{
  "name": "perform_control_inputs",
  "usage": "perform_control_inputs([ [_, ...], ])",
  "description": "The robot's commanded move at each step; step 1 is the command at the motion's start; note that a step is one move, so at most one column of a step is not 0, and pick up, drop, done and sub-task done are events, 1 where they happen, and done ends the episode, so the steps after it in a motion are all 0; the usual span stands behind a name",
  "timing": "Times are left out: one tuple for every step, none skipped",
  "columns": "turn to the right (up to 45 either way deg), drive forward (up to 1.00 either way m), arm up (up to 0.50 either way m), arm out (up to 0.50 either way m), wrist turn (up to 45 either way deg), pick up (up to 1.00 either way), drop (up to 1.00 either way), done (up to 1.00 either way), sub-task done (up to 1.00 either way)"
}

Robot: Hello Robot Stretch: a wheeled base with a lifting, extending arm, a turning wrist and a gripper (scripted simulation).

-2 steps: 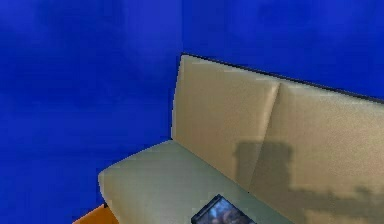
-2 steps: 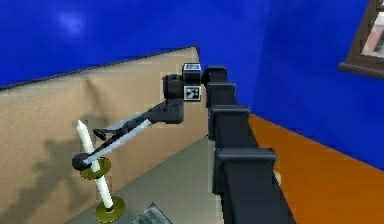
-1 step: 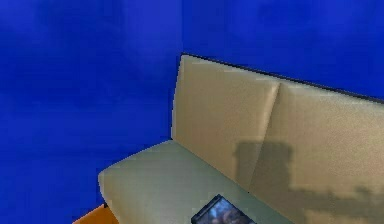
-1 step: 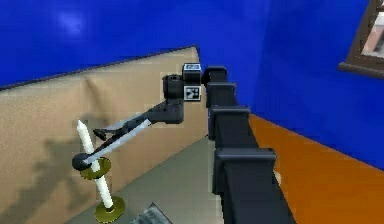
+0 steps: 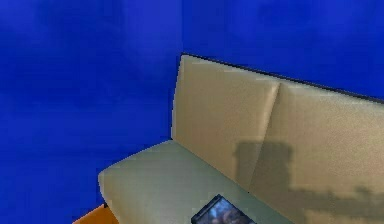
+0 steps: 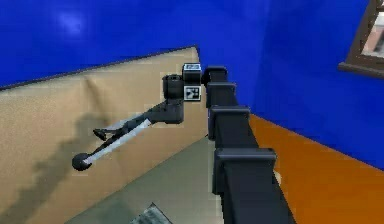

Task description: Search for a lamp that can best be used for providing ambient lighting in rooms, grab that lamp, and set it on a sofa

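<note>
Arm side view: the arm [image 6: 240, 150] reaches out across the beige sofa [image 6: 60, 120], the gripper [image 6: 85, 157] showing in front of its backrest, and I cannot tell whether it holds anything. A flat dark object [image 5: 222, 211] lies on the seat, and a framed window is set in the blue wall [image 6: 290, 60].

Beige sofa [image 5: 150, 180] on orange floor [image 5: 90, 216]; dark flat item [image 5: 222, 211] lying on seat cushion.

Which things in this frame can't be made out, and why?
- Whether the gripper holds anything: arm side view, the sofa backrest lies right behind its fingers.
- Dark flat item on the seat: forward view, cut off by the bottom edge.
- Window: arm side view, cut off by the right edge.
</note>
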Motion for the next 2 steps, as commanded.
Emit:
perform_control_inputs([
  [0.0,0.00,0.00,-0.10,0.0,0.00,0.00,0.00,0.00],
  [0.0,0.00,0.00,0.00,0.0,0.00,0.00,1.00,0.00],
])
